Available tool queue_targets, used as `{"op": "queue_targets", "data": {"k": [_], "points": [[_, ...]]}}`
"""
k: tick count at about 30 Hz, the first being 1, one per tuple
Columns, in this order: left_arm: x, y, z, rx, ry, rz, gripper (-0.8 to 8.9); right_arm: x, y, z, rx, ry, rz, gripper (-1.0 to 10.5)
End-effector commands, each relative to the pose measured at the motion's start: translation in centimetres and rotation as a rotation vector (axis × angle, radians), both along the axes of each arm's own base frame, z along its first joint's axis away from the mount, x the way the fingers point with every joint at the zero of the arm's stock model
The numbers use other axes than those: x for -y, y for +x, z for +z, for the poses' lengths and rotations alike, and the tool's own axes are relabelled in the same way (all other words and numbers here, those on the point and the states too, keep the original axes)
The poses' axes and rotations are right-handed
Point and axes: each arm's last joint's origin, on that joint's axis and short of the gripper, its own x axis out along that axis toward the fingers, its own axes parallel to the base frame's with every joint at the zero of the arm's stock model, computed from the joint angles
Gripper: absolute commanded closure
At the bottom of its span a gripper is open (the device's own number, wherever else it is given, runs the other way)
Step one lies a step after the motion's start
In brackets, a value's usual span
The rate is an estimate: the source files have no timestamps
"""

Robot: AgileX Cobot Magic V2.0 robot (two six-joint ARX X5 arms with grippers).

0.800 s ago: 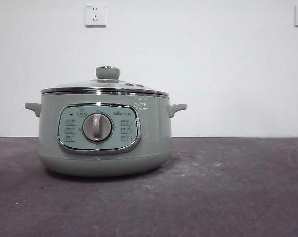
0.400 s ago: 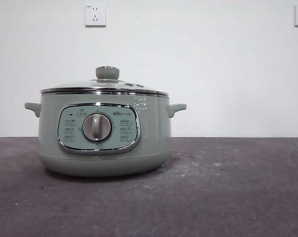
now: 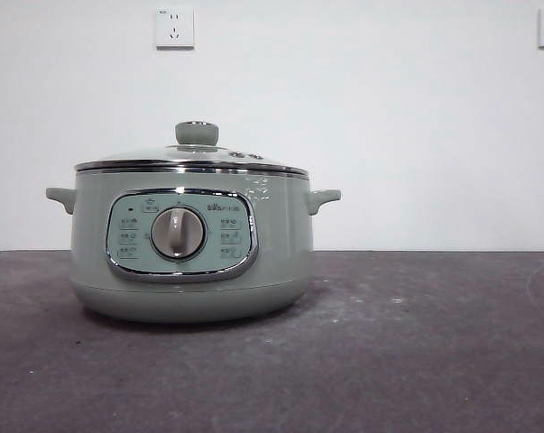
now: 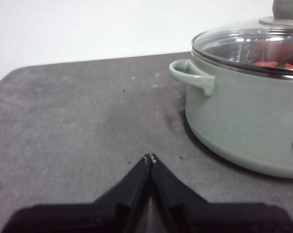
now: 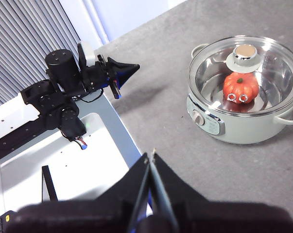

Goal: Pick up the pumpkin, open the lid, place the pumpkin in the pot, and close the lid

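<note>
The sage-green pot (image 3: 190, 244) stands on the dark table, its glass lid (image 3: 192, 155) seated on the rim with the green knob (image 3: 197, 133) on top. Through the lid (image 5: 246, 68) the right wrist view shows the orange-red pumpkin (image 5: 240, 86) resting inside the pot (image 5: 243, 121). A sliver of the pumpkin (image 4: 270, 63) also shows under the lid in the left wrist view. My left gripper (image 4: 150, 158) is shut and empty, low over the table beside the pot (image 4: 243, 116). My right gripper (image 5: 150, 154) is shut and empty, high above the table and well away from the pot.
The left arm (image 5: 78, 77) shows in the right wrist view at the table's edge, over a white base plate (image 5: 63, 165). Wall sockets (image 3: 174, 27) sit on the white wall behind. Grey blinds (image 5: 29, 39) lie beyond the table.
</note>
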Motion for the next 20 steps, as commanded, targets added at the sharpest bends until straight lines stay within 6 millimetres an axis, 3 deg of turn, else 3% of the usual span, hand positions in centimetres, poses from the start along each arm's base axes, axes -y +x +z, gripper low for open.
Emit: {"op": "queue_targets", "data": {"k": [1,20], "points": [[0.0,0.0,-0.6,-0.019,-0.017,0.008,8.17,0.4,-0.5,0.0,0.000,-0.001,0.002,9.5],[0.0,0.1,-0.6,-0.019,-0.017,0.010,8.17,1.9,-2.3,0.3,0.049,0.042,0.002,9.5]]}}
